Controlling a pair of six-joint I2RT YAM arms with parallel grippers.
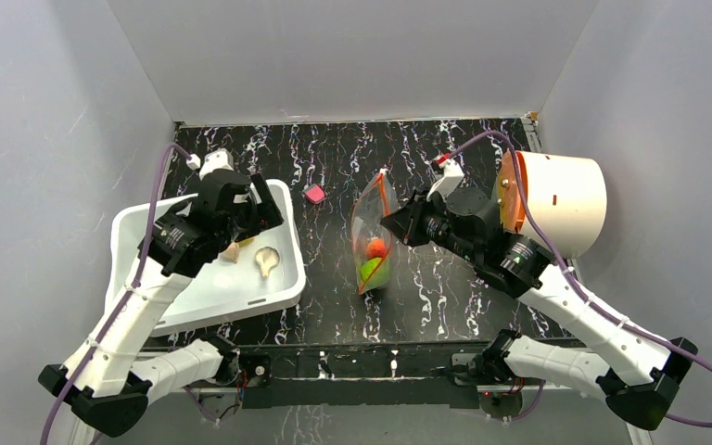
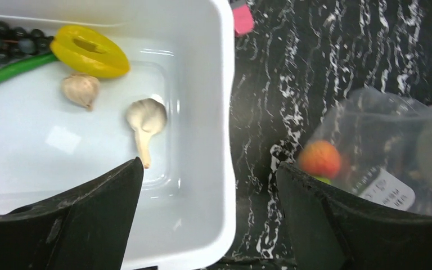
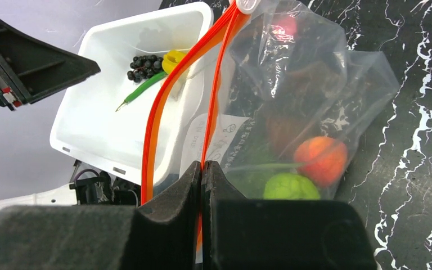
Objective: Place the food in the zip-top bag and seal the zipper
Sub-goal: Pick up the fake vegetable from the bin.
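The white bin (image 1: 206,301) lies at nine o'clock of the zip-top bag (image 1: 371,215). The left gripper (image 2: 209,169) hangs wide and empty over the bin's three-o'clock rim. The right gripper (image 3: 202,167) is pinched on the zipper (image 3: 153,129). The orange ball (image 1: 376,247) and green ball (image 1: 374,272) sit inside the bag; the mushroom (image 2: 145,119) and garlic (image 2: 80,90) lie in the bin.

Plain pale-grey back wall (image 1: 352,56), L wall (image 1: 46,120) & R wall (image 1: 667,93) are boxing in the tabletop (image 1: 334,158) on 3 sides. Tabletop is showing black w/ white marble-like veins. Light is falling soft & even across the walls.
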